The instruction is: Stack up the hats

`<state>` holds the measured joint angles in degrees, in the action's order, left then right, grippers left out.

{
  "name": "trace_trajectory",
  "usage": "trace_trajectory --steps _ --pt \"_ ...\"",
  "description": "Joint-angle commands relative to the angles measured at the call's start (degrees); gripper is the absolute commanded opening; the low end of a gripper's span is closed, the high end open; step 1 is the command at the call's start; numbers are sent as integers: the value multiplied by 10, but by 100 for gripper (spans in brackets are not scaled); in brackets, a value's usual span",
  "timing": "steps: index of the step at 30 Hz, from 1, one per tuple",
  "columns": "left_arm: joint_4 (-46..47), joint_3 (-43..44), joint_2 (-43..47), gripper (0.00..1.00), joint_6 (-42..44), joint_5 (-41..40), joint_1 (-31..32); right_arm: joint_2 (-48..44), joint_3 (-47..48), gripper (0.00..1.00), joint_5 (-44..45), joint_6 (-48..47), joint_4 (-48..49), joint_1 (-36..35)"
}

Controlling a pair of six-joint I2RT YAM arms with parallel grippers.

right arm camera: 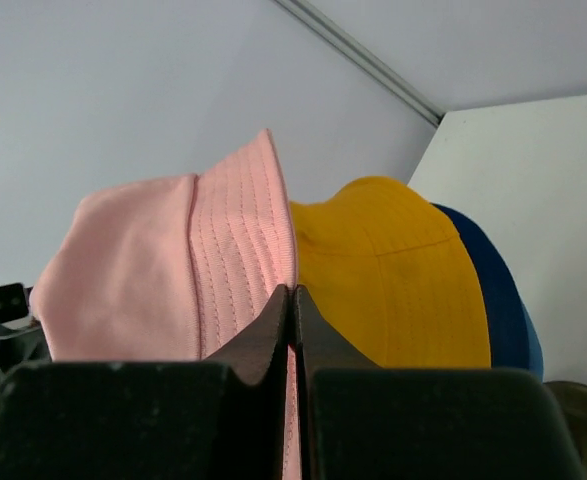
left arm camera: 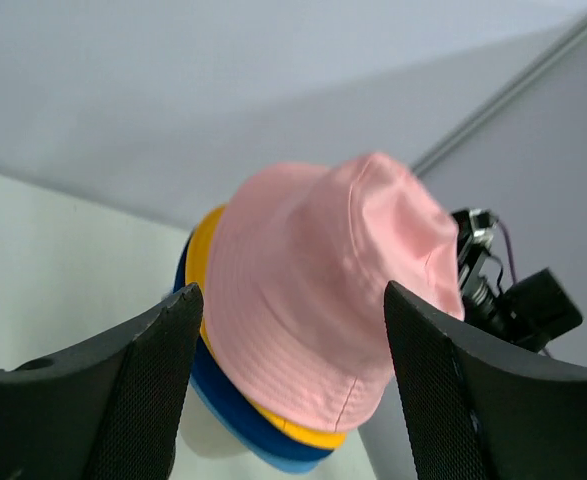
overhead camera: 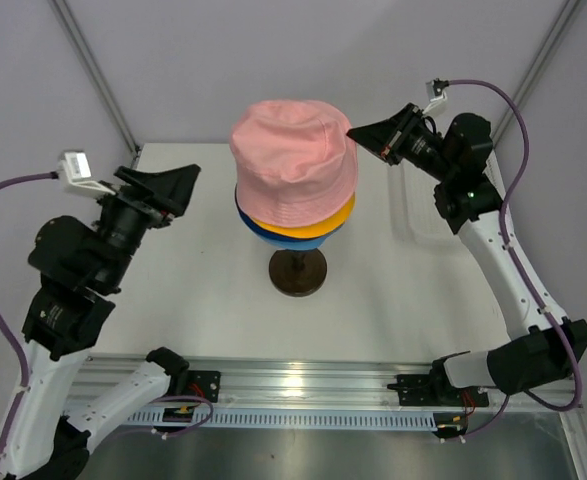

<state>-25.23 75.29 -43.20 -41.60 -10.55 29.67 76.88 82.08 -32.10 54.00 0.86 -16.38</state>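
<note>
Nearest on the white tabletop (overhead camera: 173, 300), a dark round base (overhead camera: 297, 272) bearing the stack. Above it, four hats nested: light blue hat (overhead camera: 295, 241) lowest, then navy hat (overhead camera: 256, 228), yellow-orange hat (overhead camera: 341, 214), pink hat (overhead camera: 293, 160) on top. Left of the stack and clear of it, left hand (overhead camera: 173, 188) released, fingers spread wide. Farther back at the right, right hand (overhead camera: 358, 135) clenched on the pink hat's brim — fabric pinched between closed fingers.

Left fingers (left arm camera: 153, 385) spread apart (right fingers (right arm camera: 258, 352) pressed together).
</note>
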Motion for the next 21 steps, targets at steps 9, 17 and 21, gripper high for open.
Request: trace_trajectory --steps 9,17,21 --pt "76 -32 -69 73 -79 169 -152 140 118 0 -109 -56 20 32" --pt "126 -50 -110 66 -81 259 -174 203 142 0 -127 -101 6 19" --pt "168 -57 -130 62 -97 315 -174 216 138 0 -133 -113 0 14"
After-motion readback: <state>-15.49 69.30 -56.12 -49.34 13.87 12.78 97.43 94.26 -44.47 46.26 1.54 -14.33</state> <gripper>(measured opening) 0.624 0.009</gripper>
